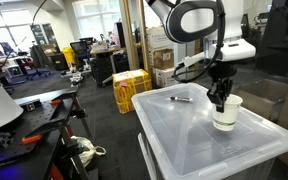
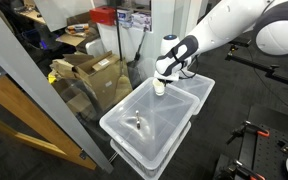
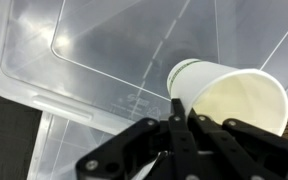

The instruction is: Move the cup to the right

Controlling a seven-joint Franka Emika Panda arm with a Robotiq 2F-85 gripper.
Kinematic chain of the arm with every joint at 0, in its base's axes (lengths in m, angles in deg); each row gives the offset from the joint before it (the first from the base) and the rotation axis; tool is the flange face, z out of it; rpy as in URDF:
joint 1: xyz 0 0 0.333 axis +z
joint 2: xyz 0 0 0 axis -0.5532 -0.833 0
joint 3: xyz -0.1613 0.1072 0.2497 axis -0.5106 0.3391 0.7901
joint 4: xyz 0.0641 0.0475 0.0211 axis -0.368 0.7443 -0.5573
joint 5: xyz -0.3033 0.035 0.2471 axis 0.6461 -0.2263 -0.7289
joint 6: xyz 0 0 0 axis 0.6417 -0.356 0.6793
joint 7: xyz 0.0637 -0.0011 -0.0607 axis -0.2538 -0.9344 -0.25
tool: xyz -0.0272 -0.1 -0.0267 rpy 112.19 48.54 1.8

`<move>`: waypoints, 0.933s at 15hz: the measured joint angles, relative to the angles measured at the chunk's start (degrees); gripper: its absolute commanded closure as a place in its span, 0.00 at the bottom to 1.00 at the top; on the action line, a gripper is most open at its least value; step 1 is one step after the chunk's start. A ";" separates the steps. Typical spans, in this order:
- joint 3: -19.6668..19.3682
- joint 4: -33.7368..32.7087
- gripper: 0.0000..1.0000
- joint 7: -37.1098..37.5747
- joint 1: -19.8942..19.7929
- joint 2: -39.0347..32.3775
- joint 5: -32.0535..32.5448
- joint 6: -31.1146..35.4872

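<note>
The small white cup [image 1: 225, 114] is over the clear plastic bin lid [image 1: 184, 130], near its far right part. My gripper [image 1: 221, 98] comes down from above, and its fingers are shut on the cup's rim. In the wrist view the cup [image 3: 234, 95] shows its open mouth, and the fingertips [image 3: 184, 108] pinch its near wall. In an exterior view the cup [image 2: 159, 87] is under the gripper [image 2: 162, 76] at the far end of the stacked bins. I cannot tell whether the cup's base touches the lid.
A thin dark pen [image 1: 181, 99] lies on the lid to the left of the cup; it also shows in an exterior view [image 2: 137, 123]. A yellow crate [image 1: 131, 88] stands on the floor behind. A glass partition [image 2: 44, 90] and cardboard boxes [image 2: 94, 70] flank the bins.
</note>
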 measured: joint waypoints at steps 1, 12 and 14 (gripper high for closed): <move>0.00 -0.57 0.99 0.24 0.00 -0.83 0.00 0.08; -0.07 -2.42 0.12 1.27 0.00 -4.37 0.00 5.59; -0.30 -1.84 0.00 1.28 0.07 -4.14 0.00 7.75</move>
